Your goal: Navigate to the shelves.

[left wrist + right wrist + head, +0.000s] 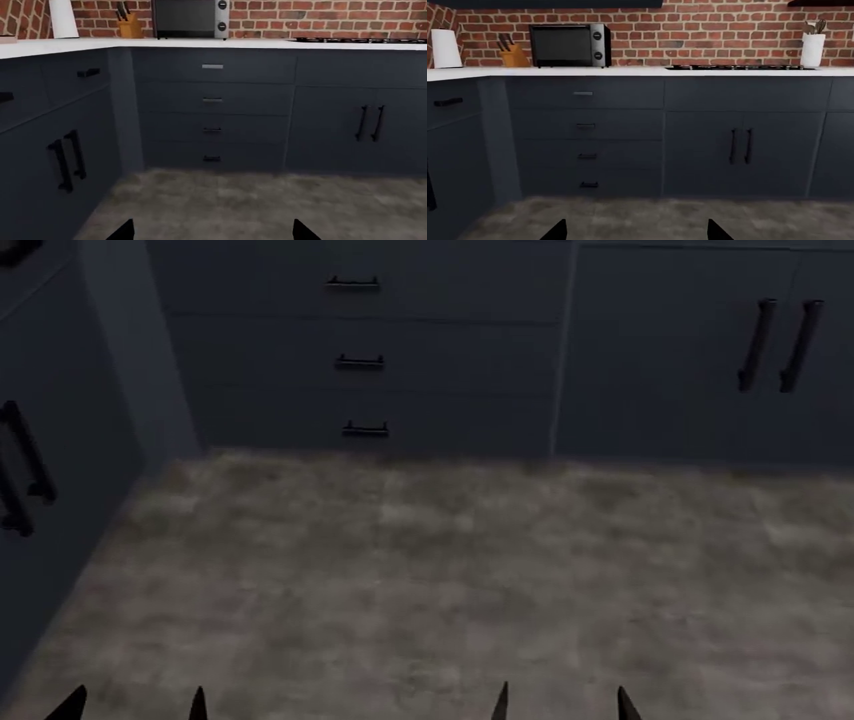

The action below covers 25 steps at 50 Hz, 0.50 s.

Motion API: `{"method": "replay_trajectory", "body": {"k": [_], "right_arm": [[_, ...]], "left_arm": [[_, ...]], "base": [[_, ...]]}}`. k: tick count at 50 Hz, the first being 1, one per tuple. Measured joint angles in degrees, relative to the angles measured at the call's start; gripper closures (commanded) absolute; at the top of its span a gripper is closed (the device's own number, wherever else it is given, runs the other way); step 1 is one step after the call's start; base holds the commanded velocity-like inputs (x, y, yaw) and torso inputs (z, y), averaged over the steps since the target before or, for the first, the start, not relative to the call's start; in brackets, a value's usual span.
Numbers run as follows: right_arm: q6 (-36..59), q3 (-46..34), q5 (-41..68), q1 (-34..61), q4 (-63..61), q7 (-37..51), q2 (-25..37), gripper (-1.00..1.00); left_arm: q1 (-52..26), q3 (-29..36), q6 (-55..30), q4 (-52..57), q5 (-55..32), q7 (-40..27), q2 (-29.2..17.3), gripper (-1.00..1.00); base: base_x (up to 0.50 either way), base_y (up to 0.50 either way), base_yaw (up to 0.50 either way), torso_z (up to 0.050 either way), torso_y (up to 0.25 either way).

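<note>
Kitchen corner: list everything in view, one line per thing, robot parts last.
Brick wall: one, red, behind the counter.
Counter top: one, white, over the cabinets.
Microwave oven: one, black and silver, on the counter.
Knife block: one, tan wood, beside the oven.
Paper towel roll: one, white, in the counter's corner.
Utensil holder: one, white, beside the cooktop.
Cooktop: one, black, set in the counter.
Drawer stack: four drawers, dark blue, under the oven.
Cabinet doors: two pairs, dark blue, black handles.
Floor: grey stone.
Left gripper: open.
Right gripper: open.
</note>
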Motion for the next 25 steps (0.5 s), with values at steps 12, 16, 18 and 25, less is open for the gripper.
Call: {"method": "replay_trajectory", "body": {"k": [12, 16, 18, 25], "right_arm": [[-0.18, -0.28, 0.19, 0.21, 0.27, 0.17, 0.08, -1.00], [-0.22, -0.39, 0.22, 0.37, 0.53, 0.20, 0.07, -1.00], [-0.20, -0.46, 0.25, 0.43, 0.60, 0.20, 0.09, -1.00], [-0.19, -0.63, 0.43, 0.62, 0.86, 0.18, 0.15, -1.00]], "left_arm": [[-0.24, 0.22, 0.19, -0.39, -0.25, -0.09, -0.16, -1.00], [-0.41, 0.29, 0.31, -0.69, -0.34, -0.07, -0.17, -1.00], [-0.50, 0.33, 0.37, -0.83, -0.40, -0.07, -0.17, -1.00], [-0.71, 0.47, 0.54, -1.20, -0.52, -0.10, -0.19, -1.00]], "base": [[0.02, -0.50, 0.00, 0.000, 0.001], [0.02, -0.50, 0.00, 0.000, 0.000], [0.02, -0.50, 0.00, 0.000, 0.000], [0.02, -0.50, 0.00, 0.000, 0.001]]}}
